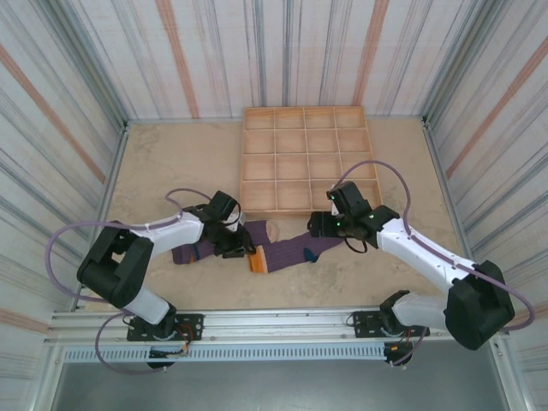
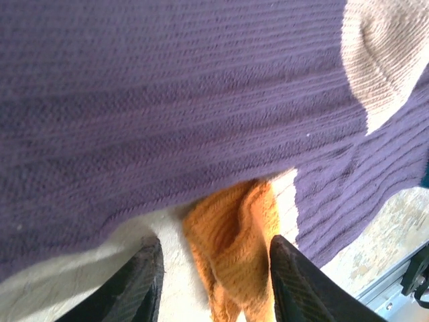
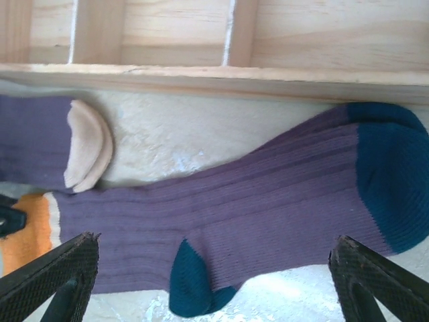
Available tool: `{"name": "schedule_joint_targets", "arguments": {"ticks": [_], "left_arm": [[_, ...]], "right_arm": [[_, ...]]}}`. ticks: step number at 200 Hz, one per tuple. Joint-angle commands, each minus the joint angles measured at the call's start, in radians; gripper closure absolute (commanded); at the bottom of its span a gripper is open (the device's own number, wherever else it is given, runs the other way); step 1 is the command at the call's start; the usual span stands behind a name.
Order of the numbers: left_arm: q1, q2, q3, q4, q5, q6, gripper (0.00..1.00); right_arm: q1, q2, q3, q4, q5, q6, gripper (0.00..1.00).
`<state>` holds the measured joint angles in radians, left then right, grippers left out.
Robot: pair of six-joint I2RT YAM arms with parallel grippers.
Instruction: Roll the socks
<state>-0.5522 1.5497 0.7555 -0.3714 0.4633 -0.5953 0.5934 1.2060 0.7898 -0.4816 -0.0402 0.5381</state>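
Left wrist, left jaws apart astride orange cuff [image 2: 231, 245], right jaws released over purple sock [image 3: 268, 201]

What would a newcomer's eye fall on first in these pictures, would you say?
Two purple socks lying mid-table, just in front of a wooden grid tray. Next, the bright orange cuff between the left arm's fingers, and the teal toe below the right arm's fingers, spread wide.

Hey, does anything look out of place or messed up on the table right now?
Nothing spilled or damaged. One untidy spot: the orange cuff of the teal-toed sock is crumpled into folds inside the left end effector; the rest lies flat.
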Motion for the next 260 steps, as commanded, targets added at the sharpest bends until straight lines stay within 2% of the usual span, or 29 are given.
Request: {"name": "schedule_joint_targets", "arguments": {"ticks": [1, 36, 70, 105, 136, 176, 216, 260], "left_arm": [[-0.007, 0.030, 0.020, 0.031, -0.006, 0.028, 0.59], [-0.009, 0.041, 0.020, 0.037, -0.011, 0.022, 0.67], [-0.029, 0.021, 0.006, 0.036, -0.048, -0.012, 0.80], [-0.086, -0.003, 0.025, 0.003, -0.094, -0.079, 0.91], [-0.138, -0.023, 0.050, -0.029, -0.103, -0.170, 0.99], [-0.193, -0.034, 0.092, -0.077, -0.098, -0.339, 1.00], [-0.227, -0.015, 0.105, -0.056, -0.071, -0.502, 1.00], [-0.248, -0.007, 0.108, -0.047, -0.059, -0.566, 1.00]], "right_arm": [[0.033, -0.015, 0.001, -0.075, 0.095, 0.056, 0.06], [0.126, -0.043, 0.000, -0.091, 0.194, 0.071, 0.00], [0.171, -0.070, -0.019, -0.079, 0.160, 0.079, 0.01], [0.266, -0.056, -0.012, -0.088, 0.192, 0.079, 0.01], [0.375, -0.038, -0.011, -0.103, 0.266, 0.080, 0.11], [0.492, -0.080, -0.074, -0.083, 0.286, 0.070, 0.30], [0.600, -0.116, -0.113, -0.018, 0.293, 0.079, 0.48], [0.721, -0.026, -0.081, 0.040, 0.358, 0.103, 0.50]]}}
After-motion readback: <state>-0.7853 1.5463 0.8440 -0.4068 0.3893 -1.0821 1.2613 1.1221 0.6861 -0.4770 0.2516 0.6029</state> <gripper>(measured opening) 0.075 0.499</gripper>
